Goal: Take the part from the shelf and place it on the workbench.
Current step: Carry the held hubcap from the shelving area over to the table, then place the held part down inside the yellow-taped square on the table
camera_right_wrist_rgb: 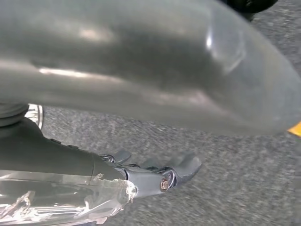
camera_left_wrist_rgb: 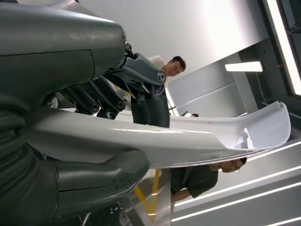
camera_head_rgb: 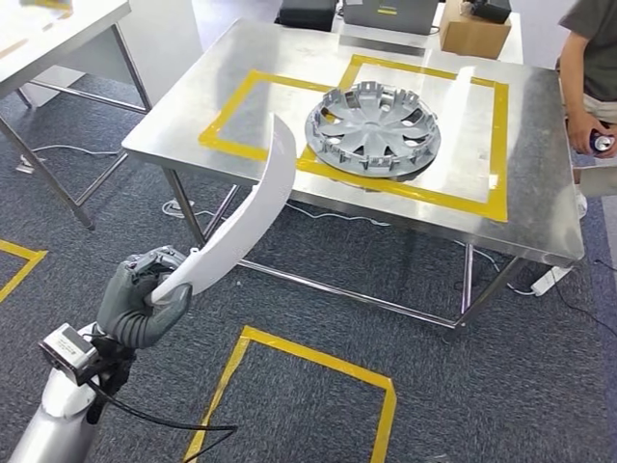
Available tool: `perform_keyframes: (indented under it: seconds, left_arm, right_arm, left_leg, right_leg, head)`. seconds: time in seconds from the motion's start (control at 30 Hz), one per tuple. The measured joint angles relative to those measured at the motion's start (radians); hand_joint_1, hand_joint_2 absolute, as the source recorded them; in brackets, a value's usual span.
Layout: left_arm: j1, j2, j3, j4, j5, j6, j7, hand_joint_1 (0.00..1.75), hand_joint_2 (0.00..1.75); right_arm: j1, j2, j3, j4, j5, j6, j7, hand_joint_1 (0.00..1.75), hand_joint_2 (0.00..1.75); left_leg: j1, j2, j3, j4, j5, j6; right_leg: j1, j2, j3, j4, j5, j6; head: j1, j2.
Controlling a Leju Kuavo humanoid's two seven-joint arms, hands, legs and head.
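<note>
The left robot hand [camera_head_rgb: 142, 297] grips one end of the white curved part [camera_head_rgb: 244, 214], whose long axis points toward the worktop [camera_head_rgb: 542, 169]. Its far tip overhangs the worktop's near edge, beside the hubcap [camera_head_rgb: 372, 128]. The right robot hand [camera_right_wrist_rgb: 156, 174] hangs over the floor, fingers loosely extended and holding nothing.

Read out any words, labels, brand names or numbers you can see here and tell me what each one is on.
None can be read.
Cardboard box at the far end of the workbench: no print that can be made out.
Camera module at the left hand's wrist: too small to tell.
White part and wheel cover: no lettering visible.
</note>
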Motion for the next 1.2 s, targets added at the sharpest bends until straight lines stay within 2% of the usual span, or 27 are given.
perform_keyframes:
  seconds: [0.07,0.1,0.2,0.3,0.33,0.37,0.4,0.43,0.5,0.53,0.57,0.6,0.63,0.67,0.7,0.73,0.8,0.83,0.87,0.93,0.97,1.0,1.03,1.1,1.13,1.17,1.2]
  left_arm:
    - [0.004,0.0,0.001,0.0,0.001,0.005,0.0,1.75,1.75]
    - [0.005,0.0,0.001,-0.001,0.002,0.007,0.001,1.75,1.75]
    - [0.001,0.0,0.002,-0.002,0.001,0.01,0.001,1.75,1.75]
    - [-0.001,0.0,0.003,-0.002,0.002,0.01,0.001,1.75,1.75]
    - [-0.002,0.0,0.003,-0.002,0.002,0.011,0.001,1.75,1.75]
    - [-0.004,-0.001,0.003,-0.002,0.002,0.011,0.001,1.75,1.75]
    - [-0.004,-0.001,0.003,-0.002,0.002,0.011,0.001,1.75,1.75]
    - [-0.004,-0.002,0.004,-0.001,0.002,0.011,0.001,1.75,1.75]
    - [-0.002,-0.002,0.006,0.0,-0.001,0.014,-0.002,1.75,1.75]
    - [-0.002,-0.002,0.006,0.0,-0.002,0.016,-0.006,1.75,1.75]
    - [-0.002,-0.002,0.006,0.0,0.0,0.017,-0.009,1.75,1.75]
    - [-0.001,-0.002,0.007,0.001,0.004,0.015,-0.012,1.75,1.75]
    - [0.0,-0.001,0.007,0.001,0.011,0.011,-0.013,1.75,1.75]
    - [0.002,-0.001,0.007,0.002,0.016,0.007,-0.013,1.75,1.75]
    - [0.002,-0.001,0.007,0.002,0.018,0.003,-0.012,1.75,1.75]
    - [0.001,0.0,0.007,0.002,0.019,0.001,-0.012,1.75,1.75]
    - [-0.007,-0.002,0.007,0.001,0.019,0.0,-0.013,1.75,1.75]
    - [-0.009,-0.002,0.007,0.001,0.019,-0.001,-0.013,1.75,1.75]
    - [-0.01,-0.003,0.007,0.001,0.019,-0.001,-0.013,1.75,1.75]
    - [-0.009,-0.005,0.007,0.001,0.02,0.0,-0.013,1.75,1.75]
    - [-0.008,-0.006,0.007,0.002,0.02,0.0,-0.013,1.75,1.75]
    - [-0.007,-0.007,0.007,0.003,0.02,0.001,-0.013,1.75,1.75]
    - [-0.006,-0.008,0.007,0.004,0.02,0.002,-0.013,1.75,1.75]
    - [-0.007,-0.008,0.007,0.004,0.019,0.004,-0.013,1.75,1.75]
    - [-0.009,-0.008,0.008,0.004,0.016,0.005,-0.013,1.75,1.75]
    - [-0.01,-0.008,0.008,0.004,0.007,0.008,-0.012,1.75,1.75]
    - [-0.012,-0.006,0.008,0.004,-0.01,0.014,-0.011,1.75,1.75]
  right_arm:
    - [0.001,0.002,0.0,0.002,0.0,0.001,0.003,0.0,0.0]
    - [0.0,0.002,0.0,0.003,0.0,0.001,0.004,0.0,0.0]
    - [-0.006,0.002,0.0,0.003,0.001,0.002,0.004,0.0,0.0]
    - [-0.009,0.002,0.0,0.003,0.001,0.002,0.003,0.0,0.0]
    - [-0.009,0.002,0.0,0.003,0.002,0.003,0.003,0.0,0.0]
    - [-0.01,0.002,0.0,0.003,0.002,0.003,0.002,0.0,0.0]
    - [-0.008,0.002,0.0,0.003,0.002,0.004,0.0,0.0,0.0]
    - [-0.004,0.003,-0.001,0.003,0.003,0.004,-0.002,0.0,0.0]
    - [0.004,0.006,-0.001,0.003,0.005,0.005,-0.006,0.0,0.0]
    - [0.006,0.007,-0.001,0.003,0.006,0.005,-0.007,0.0,0.0]
    - [0.007,0.009,-0.001,0.003,0.006,0.005,-0.007,0.0,0.0]
    - [0.007,0.01,-0.001,0.005,0.006,0.005,-0.007,0.0,0.0]
    - [0.008,0.012,-0.001,0.006,0.006,0.004,-0.006,0.0,0.0]
    - [0.009,0.014,-0.001,0.007,0.006,0.003,-0.004,0.0,0.0]
    - [0.009,0.015,-0.002,0.009,0.006,0.003,-0.002,0.0,0.0]
    - [0.008,0.015,-0.002,0.009,0.007,0.002,0.0,0.0,0.0]
    - [0.002,0.014,-0.002,0.008,0.007,0.002,0.002,0.0,0.0]
    - [-0.003,0.014,-0.002,0.008,0.007,0.001,0.002,0.0,0.0]
    - [-0.006,0.014,-0.002,0.008,0.007,0.001,0.002,0.0,0.0]
    - [-0.01,0.013,-0.002,0.008,0.008,0.001,0.002,0.0,0.0]
    - [-0.009,0.013,-0.002,0.008,0.008,0.001,0.002,0.0,0.0]
    - [-0.009,0.013,-0.002,0.008,0.009,0.001,0.002,0.0,0.0]
    - [-0.008,0.013,-0.002,0.008,0.009,0.001,0.002,0.0,0.0]
    - [-0.01,0.013,-0.002,0.008,0.011,0.001,0.003,0.0,0.0]
    - [-0.011,0.013,-0.002,0.008,0.012,0.001,0.004,0.0,0.0]
    - [-0.012,0.013,-0.002,0.008,0.014,0.001,0.005,0.0,0.0]
    - [-0.013,0.014,-0.002,0.009,0.016,0.001,0.006,0.0,0.0]
  left_leg:
    - [-0.002,0.001,0.032,-0.012,-0.031,-0.013]
    - [-0.001,0.001,0.049,-0.019,-0.037,-0.02]
    - [0.002,0.001,0.066,-0.012,-0.016,-0.034]
    - [0.002,0.0,0.055,0.008,-0.003,-0.036]
    - [0.002,0.0,0.042,0.03,0.008,-0.038]
    - [0.002,0.0,0.019,0.067,0.027,-0.041]
    - [0.003,-0.001,-0.046,0.142,0.015,-0.046]
    - [0.003,-0.001,-0.115,0.208,-0.017,-0.05]
    - [0.0,-0.001,-0.241,0.282,-0.122,-0.05]
    - [-0.003,-0.001,-0.259,0.252,-0.137,-0.043]
    - [-0.009,-0.001,-0.273,0.206,-0.108,-0.034]
    - [-0.016,-0.003,-0.286,0.146,-0.019,-0.022]
    - [-0.024,-0.006,-0.294,0.078,0.097,-0.01]
    - [-0.029,-0.011,-0.302,0.032,0.198,-0.002]
    - [-0.032,-0.015,-0.306,0.006,0.269,0.004]
    - [-0.033,-0.018,-0.306,-0.002,0.287,0.007]
    - [-0.028,-0.018,-0.302,0.007,0.27,0.016]
    - [-0.025,-0.017,-0.298,0.005,0.262,0.022]
    - [-0.022,-0.016,-0.293,0.004,0.254,0.026]
    - [-0.022,-0.016,-0.283,0.004,0.239,0.03]
    - [-0.022,-0.016,-0.275,0.004,0.232,0.03]
    - [-0.022,-0.016,-0.267,0.005,0.226,0.03]
    - [-0.022,-0.017,-0.258,0.005,0.22,0.029]
    - [-0.021,-0.017,-0.243,0.007,0.212,0.024]
    - [-0.022,-0.017,-0.24,0.007,0.21,0.021]
    - [-0.022,-0.017,-0.238,0.008,0.21,0.016]
    - [-0.023,-0.017,-0.237,0.008,0.212,0.011]
  right_leg:
    - [0.005,-0.013,0.022,-0.075,0.086,-0.01]
    - [0.008,-0.014,0.031,-0.085,0.097,-0.017]
    - [0.009,-0.005,0.052,-0.088,0.07,-0.032]
    - [0.007,-0.003,0.059,-0.09,0.066,-0.035]
    - [0.006,-0.001,0.064,-0.092,0.064,-0.037]
    - [0.004,0.001,0.072,-0.094,0.06,-0.04]
    - [0.001,0.005,0.098,-0.103,0.042,-0.044]
    - [0.0,0.011,0.131,-0.112,0.022,-0.047]
    - [-0.001,0.025,0.209,-0.132,-0.021,-0.05]
    - [-0.001,0.031,0.236,-0.139,-0.033,-0.05]
    - [-0.001,0.036,0.261,-0.144,-0.045,-0.048]
    - [0.0,0.042,0.281,-0.147,-0.059,-0.045]
    - [0.002,0.047,0.293,-0.145,-0.075,-0.039]
    - [0.004,0.052,0.298,-0.143,-0.092,-0.033]
    - [0.006,0.055,0.301,-0.141,-0.108,-0.028]
    - [0.008,0.057,0.305,-0.142,-0.122,-0.022]
    - [0.01,0.05,0.315,-0.142,-0.146,-0.015]
    - [0.011,0.041,0.309,-0.121,-0.166,-0.01]
    - [0.011,0.032,0.291,-0.079,-0.194,-0.006]
    - [0.011,0.019,0.227,0.046,-0.256,-0.002]
    - [0.011,0.017,0.199,0.096,-0.267,-0.002]
    - [0.011,0.017,0.184,0.114,-0.254,-0.001]
    - [0.01,0.016,0.184,0.095,-0.217,0.0]
    - [0.009,0.014,0.219,-0.023,-0.121,0.004]
    - [0.01,0.013,0.24,-0.078,-0.091,0.004]
    - [0.011,0.012,0.254,-0.115,-0.076,0.002]
    - [0.013,0.012,0.259,-0.131,-0.076,-0.001]
  head:
    - [-0.001,0.0]
    - [0.0,0.0]
    - [0.001,0.0]
    - [0.001,0.0]
    - [0.001,0.0]
    - [0.0,0.0]
    - [-0.002,0.0]
    - [-0.003,0.0]
    - [-0.006,0.0]
    - [-0.007,0.0]
    - [-0.008,0.0]
    - [-0.008,0.0]
    - [-0.011,0.0]
    - [-0.011,0.0]
    - [-0.011,0.0]
    - [-0.012,0.0]
    - [-0.01,0.0]
    - [-0.008,0.0]
    - [-0.007,0.0]
    - [-0.006,0.0]
    - [-0.005,0.0]
    - [-0.005,0.0]
    - [-0.005,0.0]
    - [-0.005,0.0]
    - [-0.005,0.0]
    - [-0.005,0.0]
    - [-0.006,0.0]
